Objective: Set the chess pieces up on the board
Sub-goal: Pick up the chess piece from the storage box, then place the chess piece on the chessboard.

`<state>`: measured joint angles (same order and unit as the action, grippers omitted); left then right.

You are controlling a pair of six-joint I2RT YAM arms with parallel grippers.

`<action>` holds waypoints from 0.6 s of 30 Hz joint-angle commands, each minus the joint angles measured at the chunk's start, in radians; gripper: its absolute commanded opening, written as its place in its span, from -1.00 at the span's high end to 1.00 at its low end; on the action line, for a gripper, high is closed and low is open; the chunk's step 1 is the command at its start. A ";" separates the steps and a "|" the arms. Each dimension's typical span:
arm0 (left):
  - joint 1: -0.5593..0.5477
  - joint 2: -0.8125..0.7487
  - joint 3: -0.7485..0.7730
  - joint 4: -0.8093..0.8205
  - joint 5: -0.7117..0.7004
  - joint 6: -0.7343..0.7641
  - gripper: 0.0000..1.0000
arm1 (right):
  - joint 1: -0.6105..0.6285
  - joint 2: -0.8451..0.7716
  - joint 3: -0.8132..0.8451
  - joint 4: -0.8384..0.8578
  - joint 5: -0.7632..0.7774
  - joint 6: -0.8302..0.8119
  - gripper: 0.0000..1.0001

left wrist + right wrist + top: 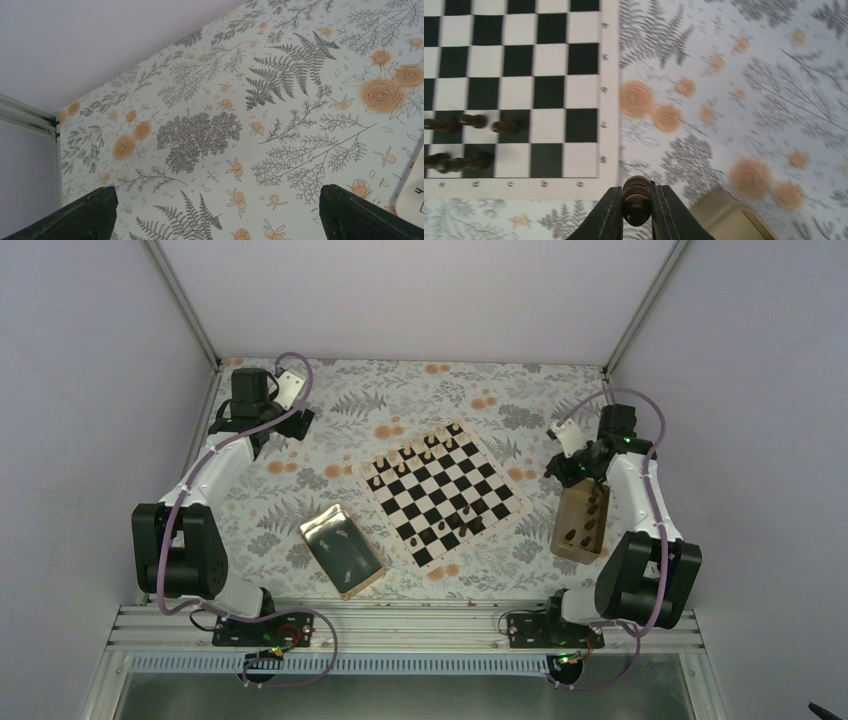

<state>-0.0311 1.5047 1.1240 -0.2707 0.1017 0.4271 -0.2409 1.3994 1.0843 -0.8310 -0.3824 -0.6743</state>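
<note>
The right claw (636,191) is narrow, clamped on a dark piece (636,205) between its fingers. The board (609,100) lies ahead and to the left of this claw, its corner just beyond the fingertips. The box (729,217) sits close on the right.

Only the top view shows the light pieces (415,453) on the far rows and the tray (330,530).

The left claw (220,220) stands wide over the cloth (200,135), well apart from the board.

The right wrist view is blurred. The dark pieces (469,121) at its left edge are cut off.
</note>
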 commanded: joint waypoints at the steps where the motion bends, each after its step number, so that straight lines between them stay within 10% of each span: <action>1: -0.004 0.014 0.045 -0.002 0.007 -0.022 -1.00 | 0.085 -0.036 0.012 -0.026 -0.032 0.039 0.66; 18: -0.004 -0.012 0.051 -0.008 -0.014 -0.044 -1.00 | 0.303 -0.027 -0.212 0.127 -0.076 0.028 0.65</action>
<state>-0.0311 1.5169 1.1656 -0.2714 0.0998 0.3988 0.0246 1.3712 0.9089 -0.7681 -0.4168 -0.6495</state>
